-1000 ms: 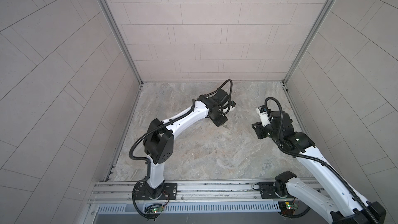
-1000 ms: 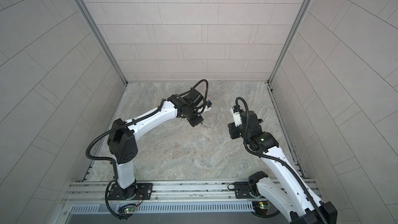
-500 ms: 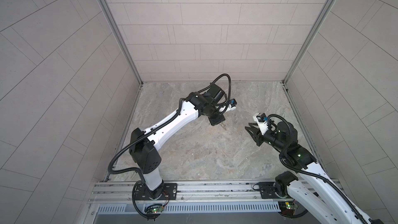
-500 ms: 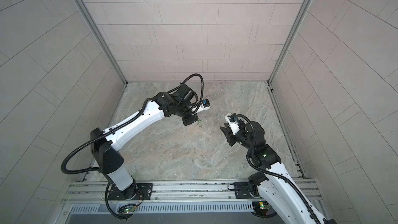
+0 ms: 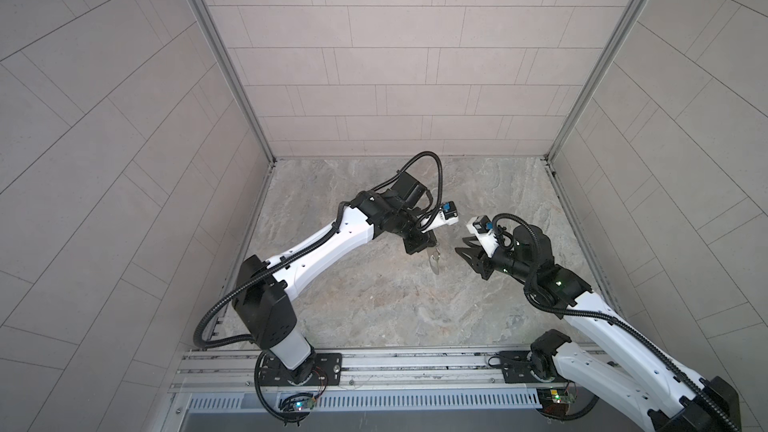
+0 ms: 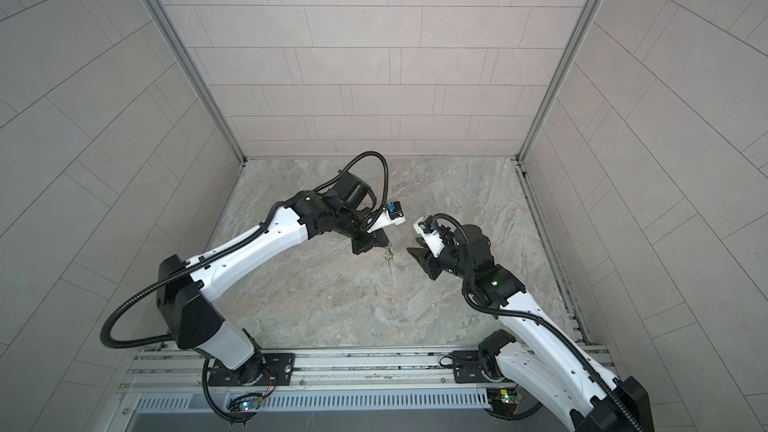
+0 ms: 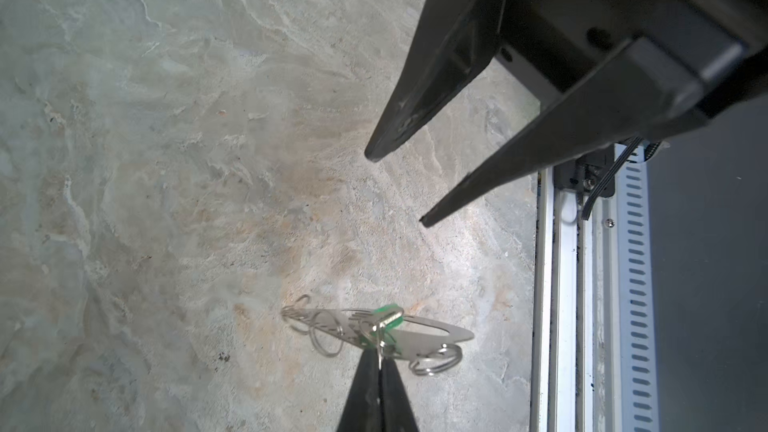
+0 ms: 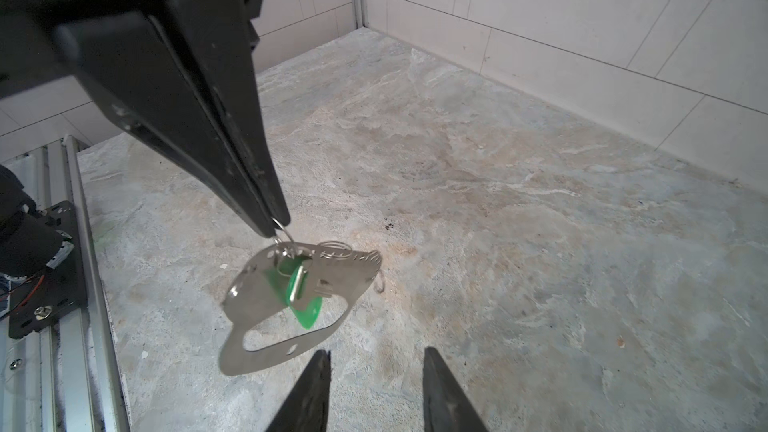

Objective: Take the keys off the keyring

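The keyring [image 8: 249, 301], a flat grey metal plate with a slot cutout and small wire loops [image 7: 436, 361], hangs in the air above the stone floor. My left gripper [image 8: 276, 228] is shut on one wire loop at the plate's edge and also shows in both top views [image 5: 432, 248] [image 6: 386, 245]. A small green key [image 8: 307, 309] [image 7: 388, 313] hangs against the plate. My right gripper [image 8: 377, 351] is open and empty, just short of the plate's slotted end. It stands to the right of the keyring [image 5: 435, 261] [image 6: 389, 257] in both top views [image 5: 459, 243] [image 6: 411, 245].
Tiled walls [image 5: 395, 76] close in the stone floor [image 5: 374, 305] on three sides. An aluminium rail [image 5: 415, 367] with both arm bases runs along the front edge and lies near the keyring in the left wrist view [image 7: 557, 284].
My right gripper has swung left toward the hanging keyring and its jaws have spread wider. The left arm has shifted a little, still gripping the wire loop.
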### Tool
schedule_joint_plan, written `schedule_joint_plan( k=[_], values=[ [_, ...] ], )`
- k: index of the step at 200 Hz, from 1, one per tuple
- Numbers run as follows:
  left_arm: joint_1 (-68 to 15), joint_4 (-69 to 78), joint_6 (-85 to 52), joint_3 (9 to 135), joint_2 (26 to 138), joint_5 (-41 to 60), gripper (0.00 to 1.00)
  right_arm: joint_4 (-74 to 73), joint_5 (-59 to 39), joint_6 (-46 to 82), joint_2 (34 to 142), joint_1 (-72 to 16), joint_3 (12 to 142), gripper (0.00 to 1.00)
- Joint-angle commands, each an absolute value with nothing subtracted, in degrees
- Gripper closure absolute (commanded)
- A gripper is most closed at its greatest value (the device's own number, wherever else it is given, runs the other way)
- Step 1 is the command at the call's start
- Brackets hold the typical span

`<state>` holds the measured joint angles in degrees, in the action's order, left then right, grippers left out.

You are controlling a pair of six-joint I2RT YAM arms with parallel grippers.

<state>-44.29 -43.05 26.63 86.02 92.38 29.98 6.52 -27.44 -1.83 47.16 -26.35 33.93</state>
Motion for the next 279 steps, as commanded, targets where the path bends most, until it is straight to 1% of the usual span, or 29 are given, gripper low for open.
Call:
schedule_joint_plan(
  k=[1,39,76,103,124,184,204,251,279],
  values=[
    [-44.55,-37.99,28.22,83.63,88.88,34.72,1.0,2.46,-27.68,-2.59,45.64,-27.99,33.5,0.61],
    [-44.47,-35.63,29.9,80.78,87.52,36.59,1.0,2.01,-27.17,-3.5,45.7,-29.01,33.48,0.62],
    [-44.47,-35.03,30.69,80.43,86.94,36.9,1.0,2.19,-30.01,-5.6,45.24,-29.48,32.96,0.62],
    [-44.47,-33.6,31.35,79.25,85.68,36.91,1.0,4.02,-30.7,-8.73,43.3,-29.53,33.1,0.62],
    [-44.45,-33.32,32.11,78.49,84.93,36.86,1.0,7.44,-31.24,-10.76,43.71,-29.64,34.59,0.63],
    [-44.43,-32.39,33.8,76.89,82.99,38.03,1.0,5.19,-34.77,-9.95,46.31,-30.79,35.09,0.65],
    [-44.48,-32.43,33.85,76.95,82.98,38.49,1.0,4.02,-36.1,-9.44,47.44,-31.47,37.22,0.65],
    [-44.51,-32.2,33.84,76.64,82.7,39.22,1.0,0.94,-34.54,-8.61,48.67,-32.74,37.44,0.67],
    [-44.56,-32.06,33.76,76.74,82.36,39.68,1.0,1.66,-33.62,-8.96,49.45,-33.05,38.12,0.7]
  ],
)
